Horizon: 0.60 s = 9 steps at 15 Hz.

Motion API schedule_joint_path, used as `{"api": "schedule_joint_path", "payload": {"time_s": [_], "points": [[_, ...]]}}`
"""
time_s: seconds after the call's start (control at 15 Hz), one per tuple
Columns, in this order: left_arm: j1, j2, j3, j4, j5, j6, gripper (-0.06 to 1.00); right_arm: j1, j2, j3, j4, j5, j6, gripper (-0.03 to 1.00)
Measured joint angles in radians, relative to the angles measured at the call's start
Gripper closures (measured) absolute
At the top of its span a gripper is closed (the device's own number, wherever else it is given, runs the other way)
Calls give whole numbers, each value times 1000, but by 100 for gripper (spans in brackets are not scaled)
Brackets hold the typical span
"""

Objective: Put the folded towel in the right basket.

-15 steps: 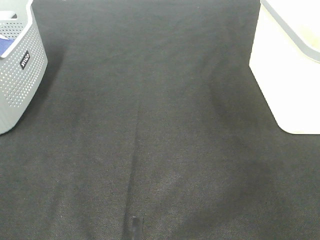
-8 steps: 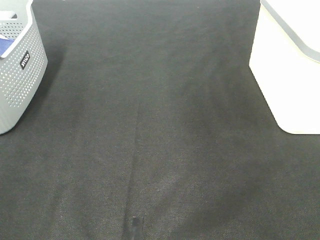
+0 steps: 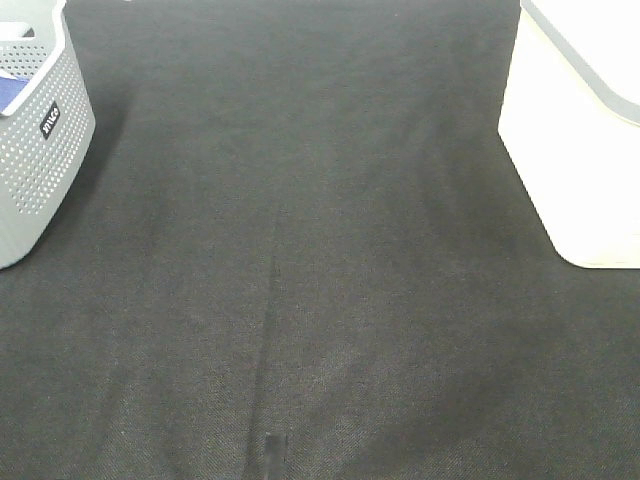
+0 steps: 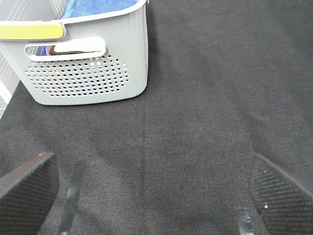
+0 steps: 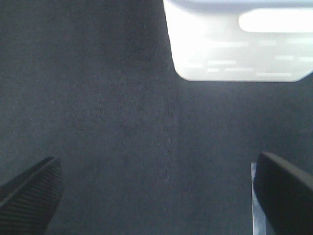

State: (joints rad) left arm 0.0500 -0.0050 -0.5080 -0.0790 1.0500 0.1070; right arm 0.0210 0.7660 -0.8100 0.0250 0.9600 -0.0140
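The folded blue towel (image 4: 98,6) lies inside the grey perforated basket (image 4: 88,73). A corner of the towel (image 3: 10,93) shows in that basket (image 3: 40,150) at the far left of the high view. The white right basket (image 3: 575,140) stands at the far right and also shows in the right wrist view (image 5: 234,44); I cannot see inside it. My left gripper (image 4: 154,196) is open and empty above the cloth, short of the grey basket. My right gripper (image 5: 156,196) is open and empty, short of the white basket. Neither gripper shows in the high view.
A dark cloth (image 3: 300,250) covers the table between the two baskets. A small grey tape mark (image 3: 272,452) sits near the front edge. Tape strips (image 4: 72,193) lie on the cloth under the left gripper.
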Motion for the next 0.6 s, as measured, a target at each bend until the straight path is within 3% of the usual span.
{"api": "schedule_joint_path", "payload": {"time_s": [0.33, 0.6], "points": [[0, 0, 0, 0, 0, 0, -5, 0, -394, 262, -4, 41, 0, -1], [0, 0, 0, 0, 0, 0, -5, 0, -573, 296, -25, 85, 0, -1]]}}
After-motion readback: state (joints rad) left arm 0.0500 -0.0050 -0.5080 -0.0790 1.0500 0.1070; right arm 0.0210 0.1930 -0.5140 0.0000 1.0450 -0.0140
